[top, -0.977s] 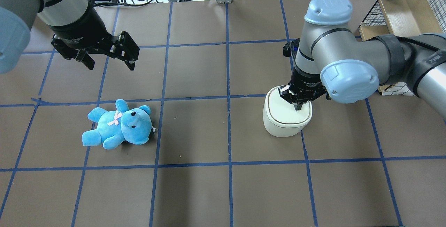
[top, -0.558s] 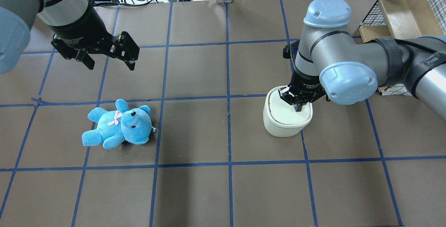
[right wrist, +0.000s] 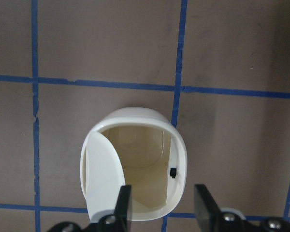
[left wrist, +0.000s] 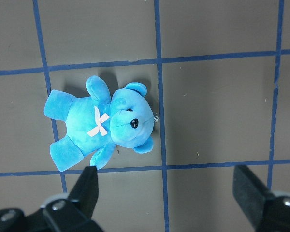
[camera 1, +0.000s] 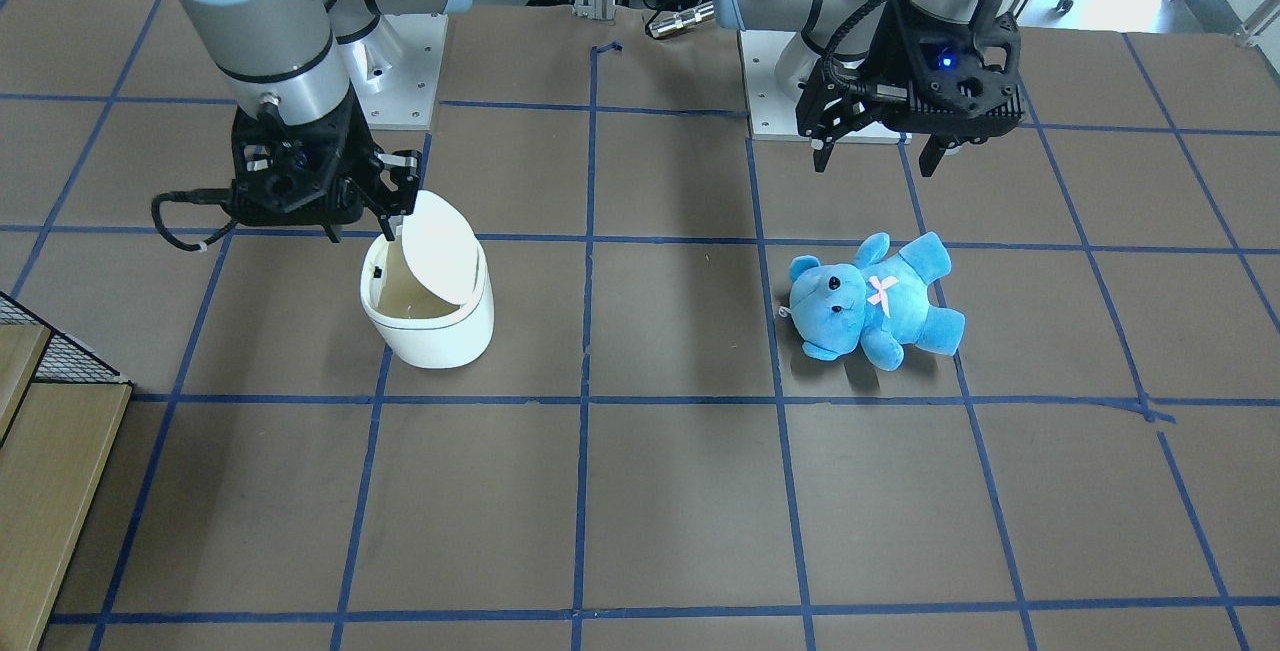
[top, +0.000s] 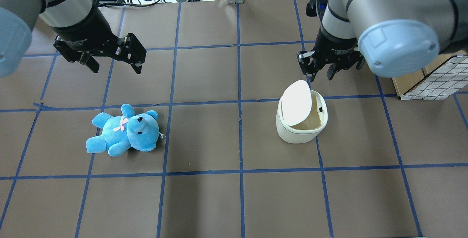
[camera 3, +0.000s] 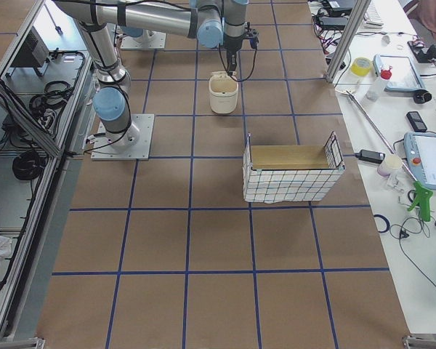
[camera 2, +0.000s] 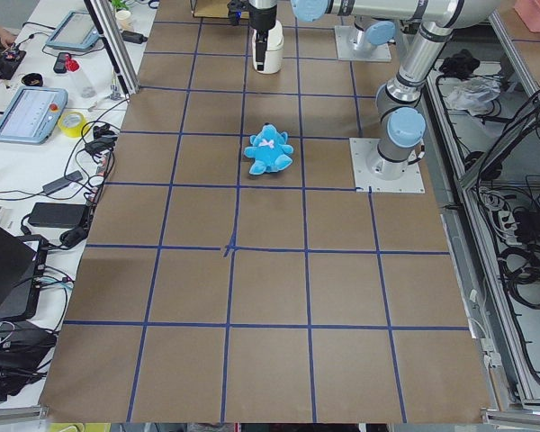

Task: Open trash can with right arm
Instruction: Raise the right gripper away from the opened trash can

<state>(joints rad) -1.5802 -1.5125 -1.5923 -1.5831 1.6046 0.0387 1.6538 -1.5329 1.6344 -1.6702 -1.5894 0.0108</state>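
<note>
Lifted clear since a second ago, right gripper (top: 321,70) hung over the trash can (top: 299,132) on the table's right half, fingers slightly apart, empty. Lid (top: 297,102) stood flipped up, probably press-released. Left gripper (top: 113,60) spread wide, parked over teddy bear (top: 124,130).

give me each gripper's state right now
Left gripper: open, holding nothing.
Right gripper: open, holding nothing; the trash can lid is up.

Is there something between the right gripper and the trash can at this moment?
Nothing visible does. The right gripper hangs above the open trash can, near its raised lid; the blue teddy bear lies well aside.
</note>
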